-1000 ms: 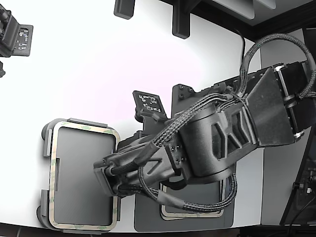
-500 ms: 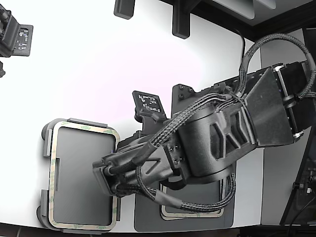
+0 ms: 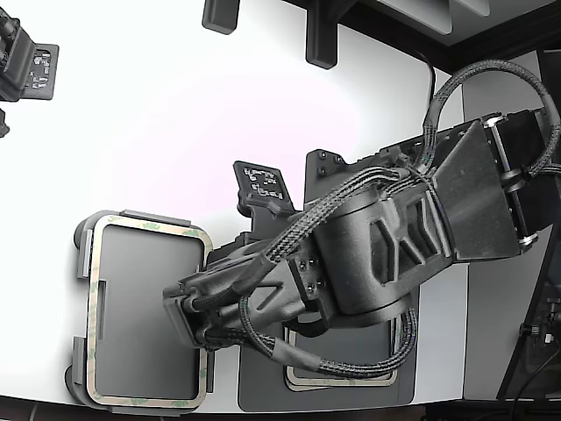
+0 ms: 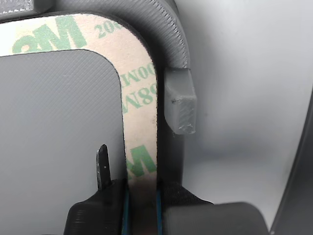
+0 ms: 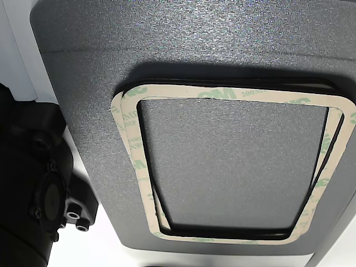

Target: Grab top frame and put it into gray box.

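Observation:
The top frame (image 3: 149,226), a cream-beige ring with green print, lies flat inside the light gray box (image 3: 81,368) at the exterior view's lower left. My gripper (image 3: 188,320) is over the frame's right side. In the wrist view the frame's strip (image 4: 139,98) runs into the gripper (image 4: 142,196), which looks shut on it, with one thin fingertip (image 4: 102,164) beside it over the box floor. The box's wall (image 4: 168,39) and a raised tab (image 4: 181,107) lie just outside the strip. Several more frames (image 5: 233,95) are stacked on the darker mat (image 5: 167,39).
The dark mat (image 3: 263,386) with the remaining frames (image 3: 342,379) lies under my arm. A small circuit board is mounted on my arm. Black fixtures (image 3: 320,39) stand at the table's far edge and another device (image 3: 26,66) at the far left.
My arm has shifted very slightly; the frame stays in the gray box and the gripper stays on its right side.

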Action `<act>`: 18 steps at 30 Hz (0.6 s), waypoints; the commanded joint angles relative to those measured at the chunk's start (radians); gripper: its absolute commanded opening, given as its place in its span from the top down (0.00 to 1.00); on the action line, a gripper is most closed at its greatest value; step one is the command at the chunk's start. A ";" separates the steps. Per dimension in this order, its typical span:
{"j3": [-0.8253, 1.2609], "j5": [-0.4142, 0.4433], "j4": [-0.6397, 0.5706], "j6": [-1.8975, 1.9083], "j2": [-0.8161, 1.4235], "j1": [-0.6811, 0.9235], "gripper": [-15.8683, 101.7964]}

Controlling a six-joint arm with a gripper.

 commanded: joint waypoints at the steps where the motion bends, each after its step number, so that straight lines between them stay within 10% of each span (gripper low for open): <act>1: -0.018 0.008 0.003 0.003 0.014 -0.015 0.93; 7: -0.015 0.008 0.006 0.005 0.021 -0.015 0.81; 8: -0.020 0.008 0.006 0.003 0.021 -0.015 0.24; 9: -0.026 0.006 0.006 -0.002 0.021 -0.015 0.12; 18: -0.095 0.054 0.008 -0.009 0.018 -0.011 0.02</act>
